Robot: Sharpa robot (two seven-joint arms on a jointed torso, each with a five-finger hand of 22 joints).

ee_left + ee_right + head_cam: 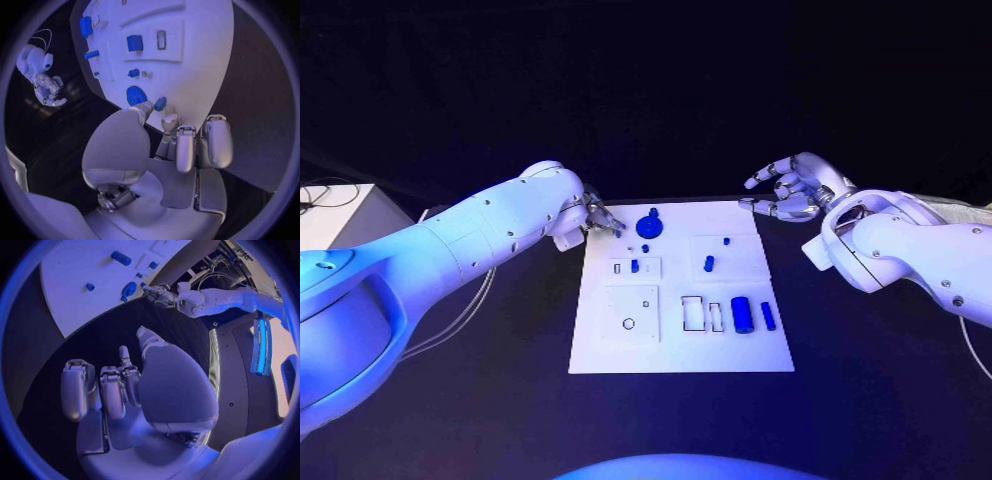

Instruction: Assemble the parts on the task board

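Observation:
The white task board point(733, 350) lies flat in the middle of the black table. A round blue part point(649, 226) sits near its far edge, with a small blue piece point(653, 212) just beyond it. Two small blue parts point(635, 266) point(708, 264) stand in the middle row. A blue cylinder point(741, 314) and a slim blue bar point(769, 315) lie at the near right. My left hand point(589, 218) hovers at the board's far left corner and holds nothing. In the left wrist view its thumb tip point(145, 106) is close to the small piece point(160, 103). My right hand point(795, 190) hangs off the far right corner with loosely spread fingers, holding nothing.
A white box point(336, 215) stands at the table's far left, with thin cables beside it. Bare black table point(877, 380) surrounds the board on the near, left and right sides.

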